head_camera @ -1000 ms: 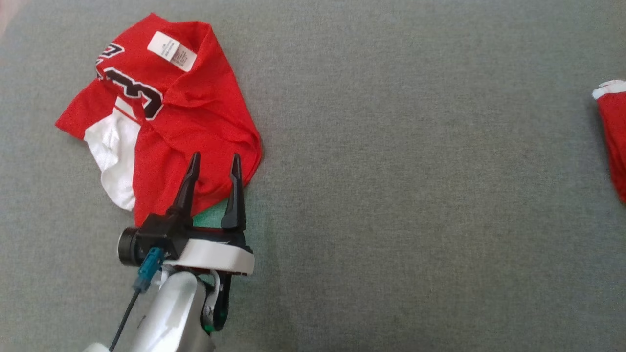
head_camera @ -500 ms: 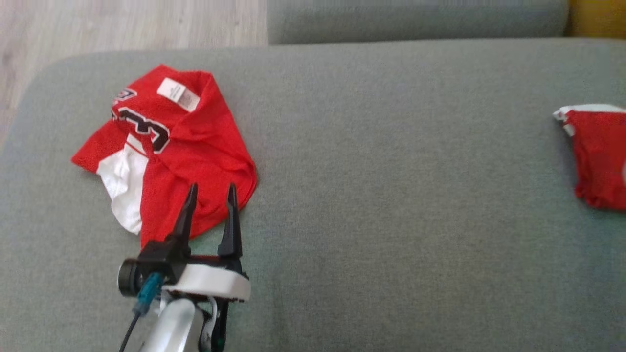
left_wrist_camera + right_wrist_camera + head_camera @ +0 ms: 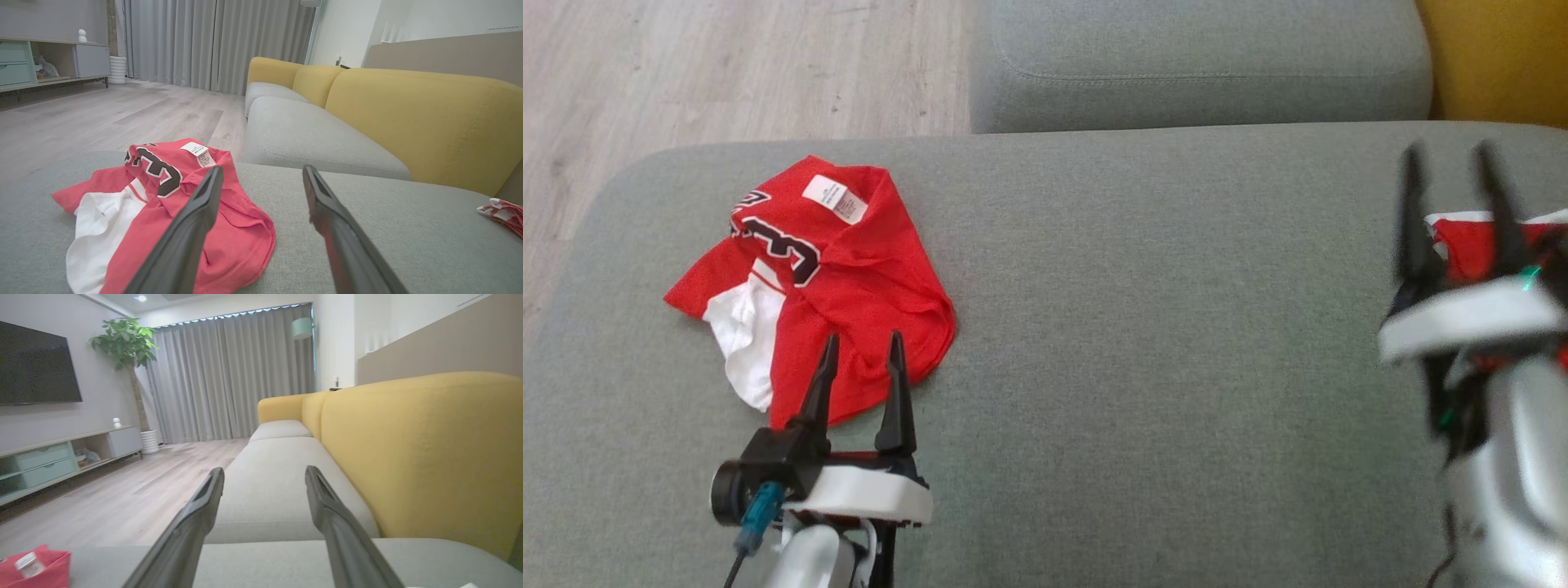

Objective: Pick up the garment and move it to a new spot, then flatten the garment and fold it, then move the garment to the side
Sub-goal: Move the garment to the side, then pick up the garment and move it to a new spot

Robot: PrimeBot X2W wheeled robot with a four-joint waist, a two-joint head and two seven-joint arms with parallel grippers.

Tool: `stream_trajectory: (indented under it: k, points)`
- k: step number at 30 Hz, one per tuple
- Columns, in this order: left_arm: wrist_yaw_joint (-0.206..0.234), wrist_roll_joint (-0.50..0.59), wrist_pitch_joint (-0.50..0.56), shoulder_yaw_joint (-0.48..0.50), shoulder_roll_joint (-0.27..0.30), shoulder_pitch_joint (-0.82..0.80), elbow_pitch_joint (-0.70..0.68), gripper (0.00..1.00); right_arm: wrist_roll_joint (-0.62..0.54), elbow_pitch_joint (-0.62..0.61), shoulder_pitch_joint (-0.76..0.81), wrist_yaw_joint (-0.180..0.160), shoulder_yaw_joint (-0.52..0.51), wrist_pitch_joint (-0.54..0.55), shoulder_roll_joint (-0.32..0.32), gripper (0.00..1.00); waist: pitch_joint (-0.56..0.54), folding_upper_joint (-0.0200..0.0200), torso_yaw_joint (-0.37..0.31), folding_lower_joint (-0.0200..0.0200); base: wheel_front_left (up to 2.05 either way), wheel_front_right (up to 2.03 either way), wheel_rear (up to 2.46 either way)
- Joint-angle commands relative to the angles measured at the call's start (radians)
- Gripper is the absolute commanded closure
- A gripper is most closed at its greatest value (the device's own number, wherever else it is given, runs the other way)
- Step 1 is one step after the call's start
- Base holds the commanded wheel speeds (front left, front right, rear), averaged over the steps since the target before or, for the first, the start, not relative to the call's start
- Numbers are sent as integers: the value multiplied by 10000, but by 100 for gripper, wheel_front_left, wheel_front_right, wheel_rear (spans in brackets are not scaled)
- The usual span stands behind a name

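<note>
Red garment [image 3: 866,278] crumpled on grey sofa [image 3: 1176,367]; left pincer [image 3: 863,336] spread, empty — right pincer [image 3: 1449,151] likewise.

Red shirt [image 3: 866,286] with a white side panel [image 3: 743,343], black white-edged numerals [image 3: 788,249] and a white label [image 3: 834,198], on a grey-green sofa seat [image 3: 1176,367]; beyond the shirt, pale wood-grain floor [image 3: 727,65].
</note>
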Motion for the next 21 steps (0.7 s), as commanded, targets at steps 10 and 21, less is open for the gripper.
stream_trajectory:
  k: [10,21]
  points:
    - [20,-137,-95,593,56,34,-216,0,859,-762,2172,-7,793,-1265,626,0,46,-1,46,1,0,0,0]
    - [1,-122,-95,772,56,195,-285,0,711,-1643,3547,-7,1133,-1367,798,0,-57,-1,-25,1,0,0,0]
